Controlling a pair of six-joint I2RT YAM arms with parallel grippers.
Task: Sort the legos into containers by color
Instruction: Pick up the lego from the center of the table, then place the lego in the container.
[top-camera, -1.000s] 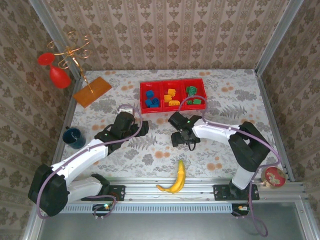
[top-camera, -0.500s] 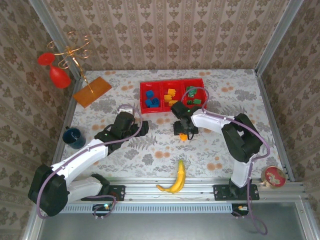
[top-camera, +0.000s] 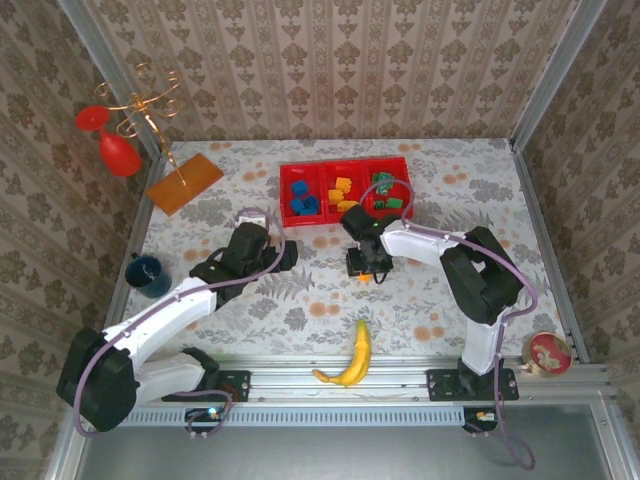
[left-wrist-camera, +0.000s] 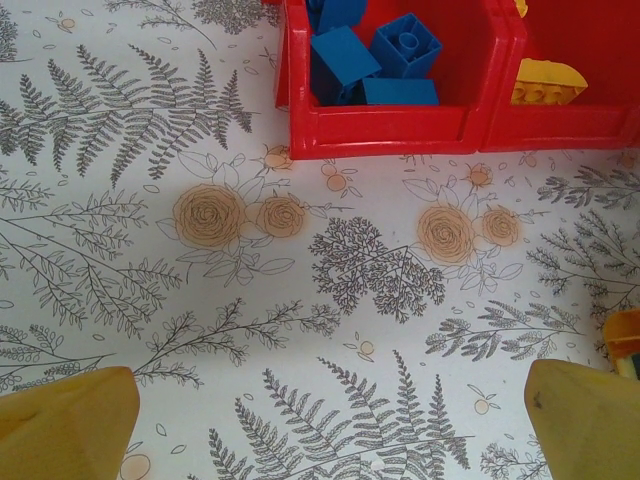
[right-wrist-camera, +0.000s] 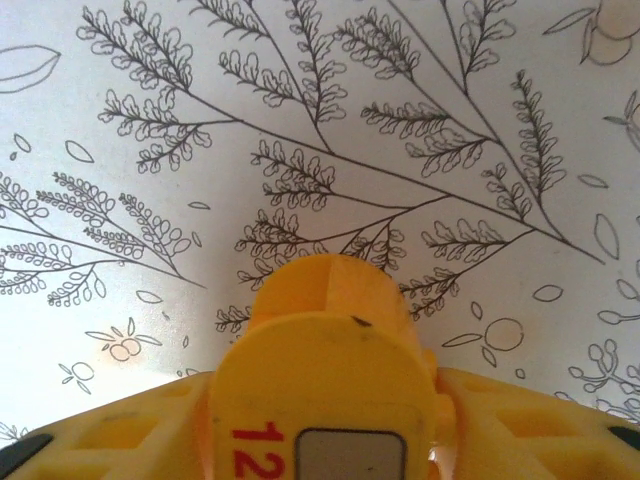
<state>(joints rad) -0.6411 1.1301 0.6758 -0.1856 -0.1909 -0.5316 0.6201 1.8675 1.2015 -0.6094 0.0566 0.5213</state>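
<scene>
In the right wrist view an orange lego (right-wrist-camera: 325, 370) sits between my right gripper's yellow fingers (right-wrist-camera: 120, 430), which press on both of its sides. From above, the right gripper (top-camera: 367, 268) is low over the tablecloth just in front of the red tray (top-camera: 283, 195), with the orange lego (top-camera: 367, 276) at its tip. The tray's containers hold blue legos (top-camera: 303, 205), yellow legos (top-camera: 343, 192) and green legos (top-camera: 387, 190). My left gripper (top-camera: 278, 256) hovers open left of the tray's front. Its fingertips (left-wrist-camera: 70, 420) stand wide apart over bare cloth, with the blue legos (left-wrist-camera: 375, 60) ahead.
A yellow banana (top-camera: 355, 358) lies near the front rail. A dark blue cup (top-camera: 147, 275) stands at the left, an orange board (top-camera: 185, 183) with a wire stand at the back left. A round wooden piece (top-camera: 547, 352) sits at the front right.
The right gripper came down over the orange lego in front of the tray and its jaws narrowed onto it. The left arm has not moved.
</scene>
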